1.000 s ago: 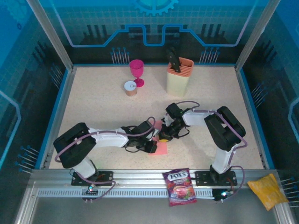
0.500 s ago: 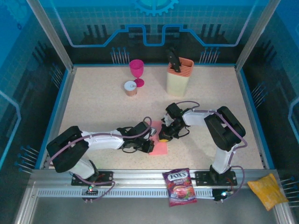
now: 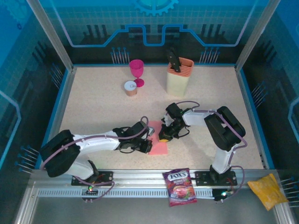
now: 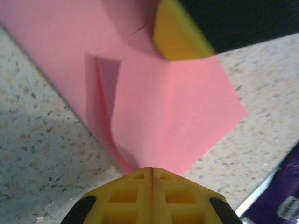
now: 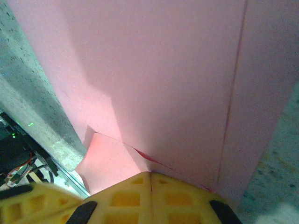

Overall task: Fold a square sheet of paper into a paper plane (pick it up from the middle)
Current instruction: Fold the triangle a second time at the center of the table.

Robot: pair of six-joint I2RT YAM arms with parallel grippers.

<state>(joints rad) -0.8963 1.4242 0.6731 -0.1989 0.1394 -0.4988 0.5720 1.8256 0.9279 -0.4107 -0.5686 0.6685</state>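
Nearest, a purple candy bag (image 3: 179, 186) lies on the rail (image 3: 135, 179). Beyond it, the partly folded square sheet of paper (image 3: 161, 147) lies on the table (image 3: 103, 107), near its middle. The left gripper (image 3: 149, 146), fingers pressed together, touches the sheet's left edge. The right gripper (image 3: 163, 137), likewise closed, presses its right edge. Farther left stands a magenta goblet (image 3: 137, 71).

Your left arm (image 3: 98, 140) and right arm (image 3: 198, 115), white link shells, bulky black joint housings, lilac cables (image 3: 187, 101) looped alongside, yellow waffle-moulded left gripper (image 4: 152, 171) and right gripper (image 5: 150, 176), black finger mounts
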